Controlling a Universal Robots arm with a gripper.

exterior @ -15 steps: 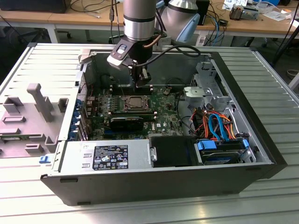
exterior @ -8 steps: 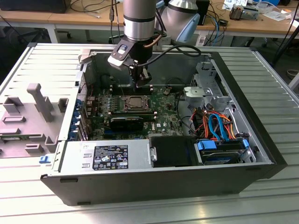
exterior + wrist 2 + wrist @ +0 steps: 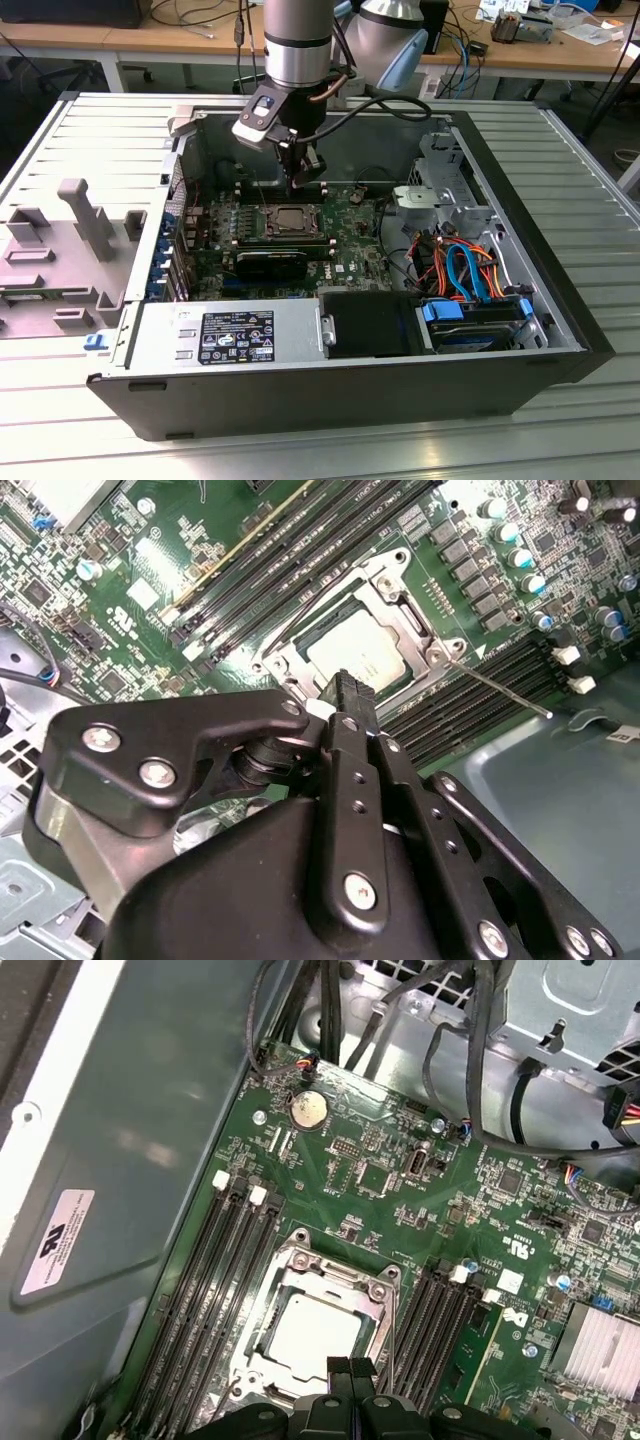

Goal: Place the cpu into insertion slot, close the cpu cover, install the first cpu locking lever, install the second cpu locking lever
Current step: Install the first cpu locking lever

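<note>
claw [image 3: 350, 1368] closed, fingertips together, gripping nothing; hovering at the edge of the cpu cover [image 3: 335, 1270]; cover lies flat over the cpu [image 3: 305, 1335], seated in the insertion slot [image 3: 272, 222]; thin lever [image 3: 500, 686] angles out over the memory slots [image 3: 450, 715]

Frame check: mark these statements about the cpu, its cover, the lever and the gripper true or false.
1. The cpu sits in the insertion slot. True.
2. The cpu cover stands raised. False: it lies flat around the cpu.
3. The gripper is spread wide. False: its fingertips are together, above the insertion slot's edge.
4. A thin locking lever juts out over the memory slots. True.
</note>
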